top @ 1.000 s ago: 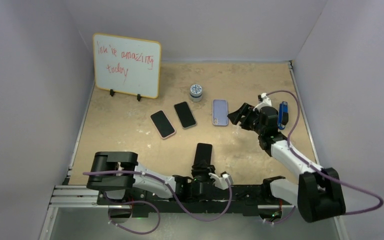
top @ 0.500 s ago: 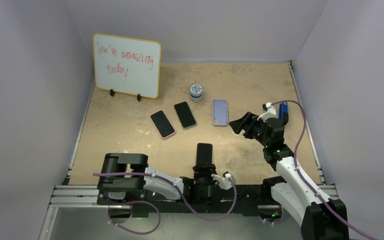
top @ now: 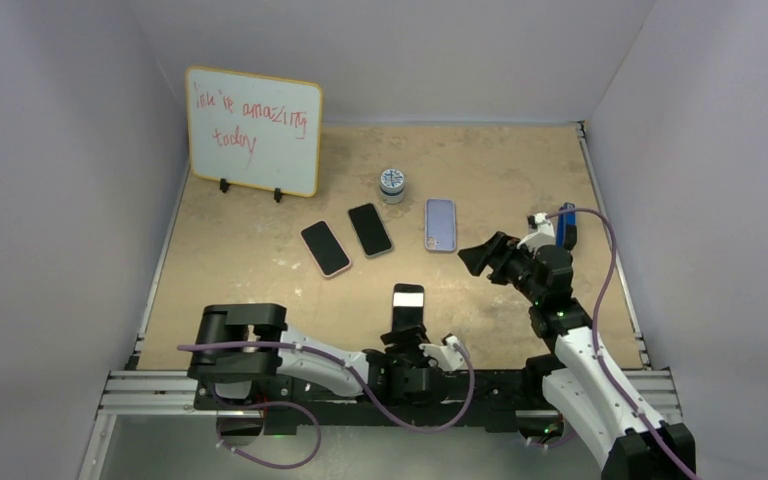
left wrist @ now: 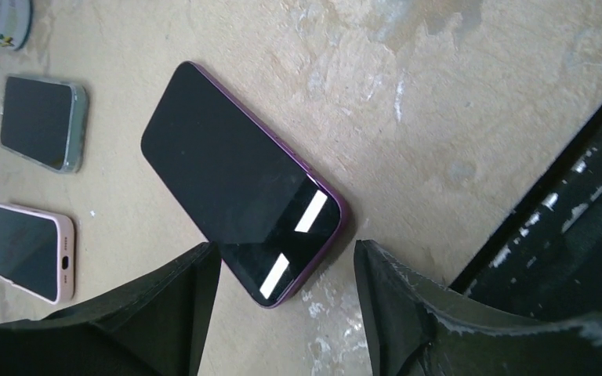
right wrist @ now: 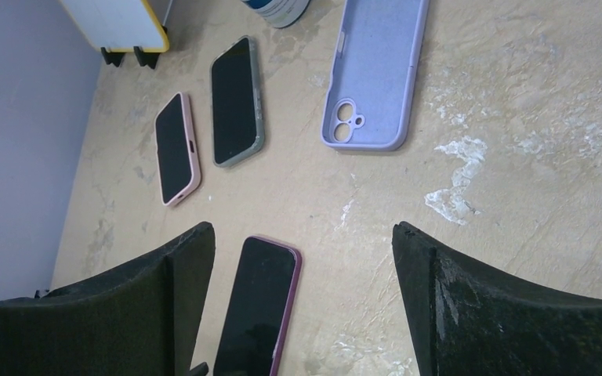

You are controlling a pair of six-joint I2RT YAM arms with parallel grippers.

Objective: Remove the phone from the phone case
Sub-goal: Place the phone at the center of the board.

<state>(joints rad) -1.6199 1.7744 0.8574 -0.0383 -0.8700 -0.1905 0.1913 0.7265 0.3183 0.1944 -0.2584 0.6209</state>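
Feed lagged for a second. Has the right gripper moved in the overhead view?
Yes. The right gripper has drawn back, downward in the view, away from the empty purple case, which has stayed put. Its jaws are open.

Top view | sandy table (top: 250, 285) | whiteboard (top: 253, 130) upright far left, red writing | tin (top: 392, 184) behind | pink-edged phone (top: 325, 248) beside dark phone (top: 370, 229), mid-table | lilac case (top: 440, 224) to their right | phone (top: 408, 305) nearer, just beyond left gripper (top: 407, 340) | right gripper (top: 480, 258) spread, near case
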